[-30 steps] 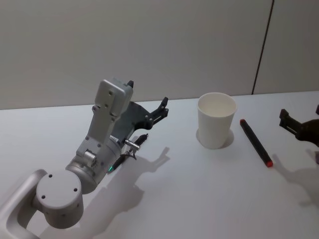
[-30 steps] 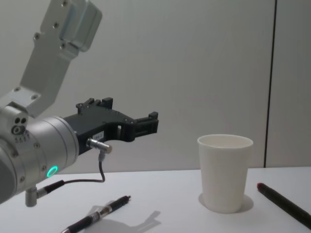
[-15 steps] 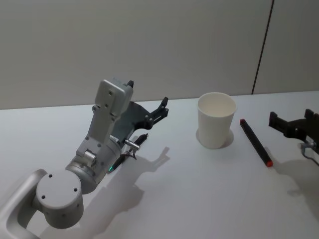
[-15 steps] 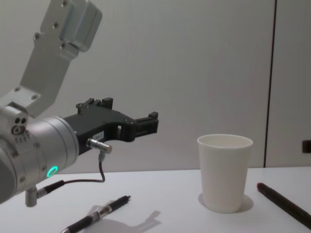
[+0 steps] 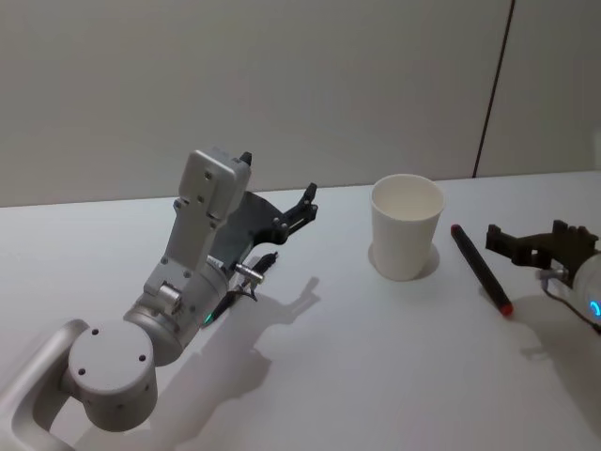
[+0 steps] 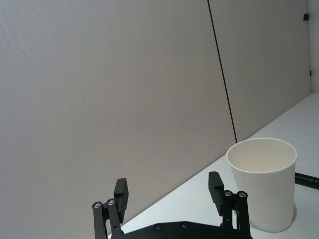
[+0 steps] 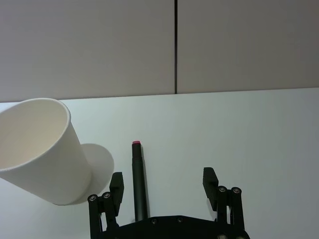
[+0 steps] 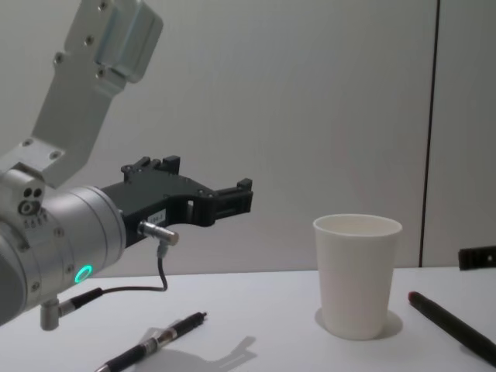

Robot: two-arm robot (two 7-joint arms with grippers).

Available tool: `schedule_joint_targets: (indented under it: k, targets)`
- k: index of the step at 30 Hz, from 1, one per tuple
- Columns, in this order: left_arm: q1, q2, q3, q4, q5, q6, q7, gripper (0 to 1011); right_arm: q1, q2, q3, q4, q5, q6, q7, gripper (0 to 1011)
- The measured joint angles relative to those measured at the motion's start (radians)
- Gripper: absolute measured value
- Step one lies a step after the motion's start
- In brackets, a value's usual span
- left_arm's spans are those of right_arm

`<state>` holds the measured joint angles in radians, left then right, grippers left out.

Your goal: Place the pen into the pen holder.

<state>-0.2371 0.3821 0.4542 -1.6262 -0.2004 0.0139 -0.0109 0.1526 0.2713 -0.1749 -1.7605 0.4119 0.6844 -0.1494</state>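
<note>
My right claw (image 5: 528, 237) has slid in from the right, fingers apart, close to the pen (image 5: 482, 269). The pen lies flat on the worktop (image 5: 376, 357), just right of the pen holder (image 5: 406, 230). My left claw (image 6: 168, 183) hangs spread wide too.

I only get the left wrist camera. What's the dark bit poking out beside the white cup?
Observer: That's a red-tipped pen lying flat on the table, on the robot's right of the cup.
Operator: Is anything grabbing it?
Observer: Not yet. The right end effector hangs open just right of that pen, touching nothing.
Operator: Any more pens?
Observer: Yes, a silver-and-black pen lies on the table under the left arm, left of the cup.
</note>
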Motion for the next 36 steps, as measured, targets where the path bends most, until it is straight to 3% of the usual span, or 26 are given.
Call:
schedule_joint_targets:
  k: [11,24,36]
  targets:
    - [0.0,0.0,0.0,0.0,0.0,0.0,0.0,1001,0.039,-0.031,-0.02,0.058,-0.055,0.027,-0.005,1002]
    - [0.0,0.0,0.0,0.0,0.0,0.0,0.0,1001,0.097,-0.073,-0.052,0.165,-0.144,0.032,0.031,1001]
    - [0.0,0.0,0.0,0.0,0.0,0.0,0.0,1001,0.124,-0.103,-0.068,0.234,-0.17,0.034,0.049,1002]
